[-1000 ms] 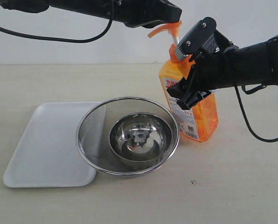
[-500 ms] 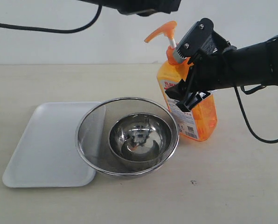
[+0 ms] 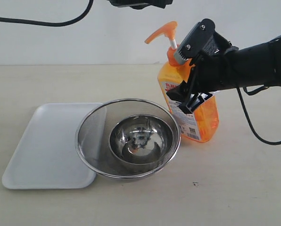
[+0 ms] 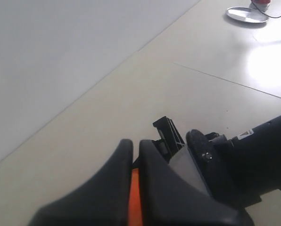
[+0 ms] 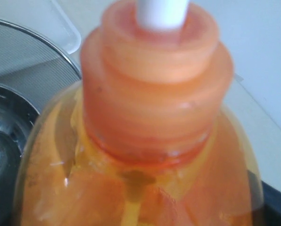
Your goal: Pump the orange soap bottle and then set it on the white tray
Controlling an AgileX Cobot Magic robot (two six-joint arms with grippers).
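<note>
Two hands split it: right hand (image 3: 191, 89) clamped on the orange soap bottle (image 3: 204, 120) to steady it, left hand (image 4: 133, 150) hovering, fingers together, above the pump head (image 3: 164, 32).

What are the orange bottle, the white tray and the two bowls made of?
Bottle: see-through orange plastic, glossy, liquid showing inside. Tray: likely plastic, smooth matte white. Outer bowl: fine metal mesh with a shiny rim. Inner bowl: polished metal, probably steel, mirror reflections.
</note>
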